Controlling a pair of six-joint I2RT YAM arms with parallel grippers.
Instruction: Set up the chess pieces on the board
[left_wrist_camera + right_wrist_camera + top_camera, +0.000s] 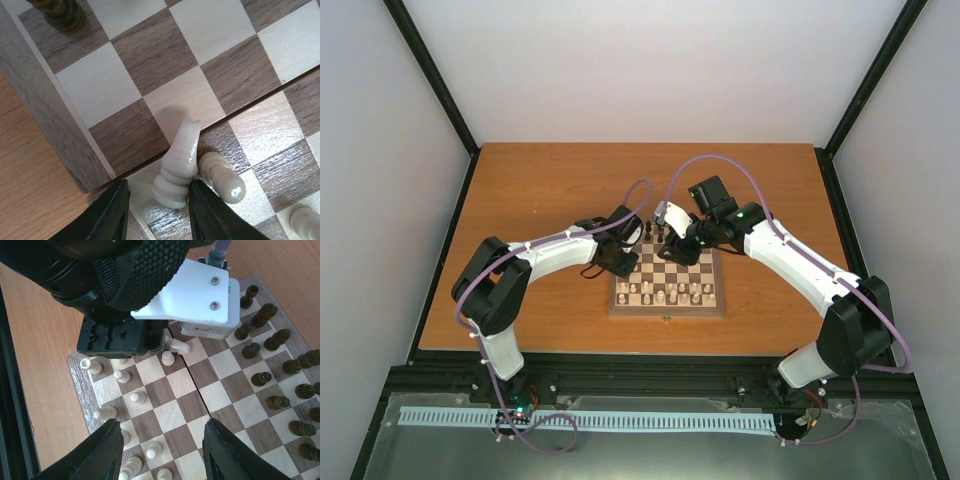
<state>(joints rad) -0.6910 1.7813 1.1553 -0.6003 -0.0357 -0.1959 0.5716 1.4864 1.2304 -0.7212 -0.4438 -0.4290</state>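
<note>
The board lies mid-table, with cream pieces on its near rows and dark pieces at its far edge. My left gripper is at the board's left edge. In the left wrist view the gripper is open around a leaning cream piece. The right finger touches the piece's base and the left finger stands apart from it. A cream pawn rests against that piece. My right gripper is partly open and empty above the board's middle squares.
Dark pieces stand scattered on the right in the right wrist view. Cream pieces stand along the left near the board's border. One dark piece stands near the board's corner. Bare wooden table surrounds the board.
</note>
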